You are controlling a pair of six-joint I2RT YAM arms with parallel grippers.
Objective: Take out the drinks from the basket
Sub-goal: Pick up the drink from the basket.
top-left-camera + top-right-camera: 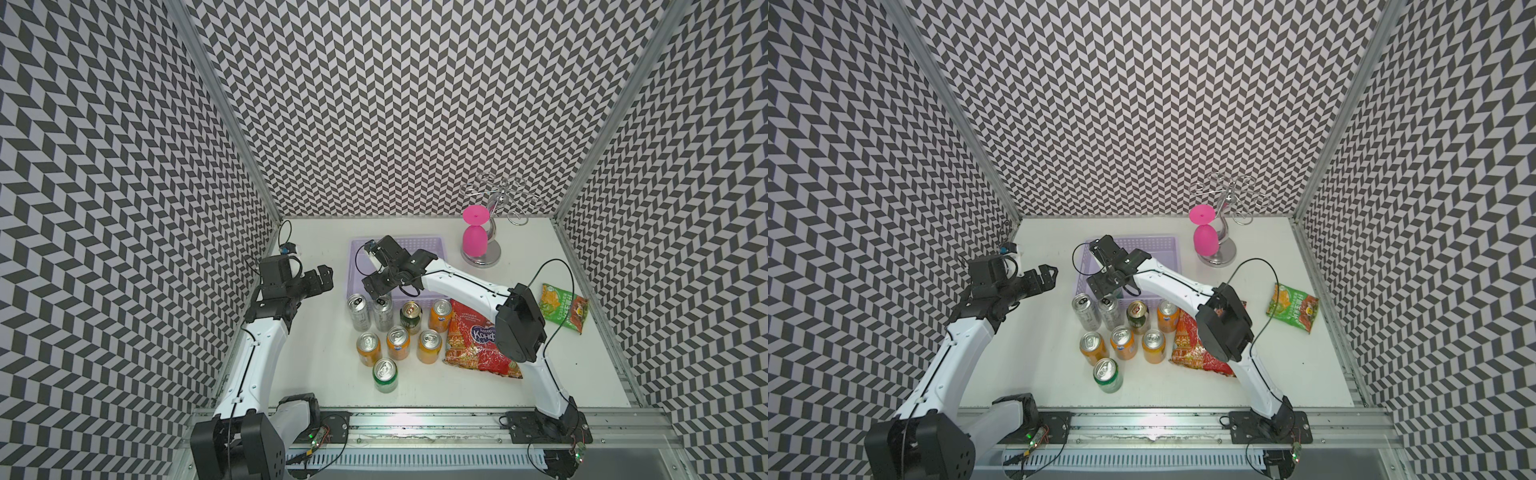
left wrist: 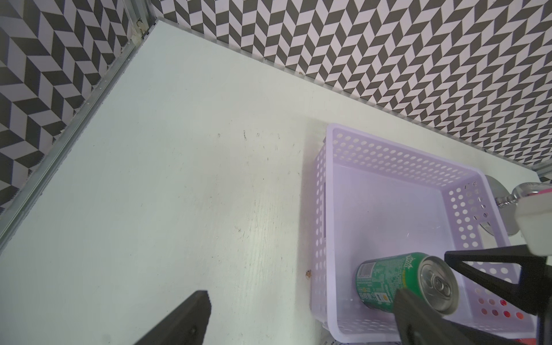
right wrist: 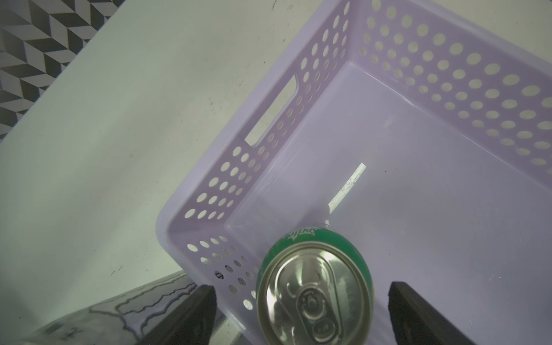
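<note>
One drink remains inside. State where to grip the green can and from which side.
Pinch the green can around its body below the rim, from straight above: it seems upright, tucked in a basket corner whose walls block side approaches.

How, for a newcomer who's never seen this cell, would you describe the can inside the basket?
On the white table, behind the cluster of cans, stands a lilac perforated basket. In its corner nearest the two silver cans is a green can. It alone is inside; the other green can stands outside.
</note>
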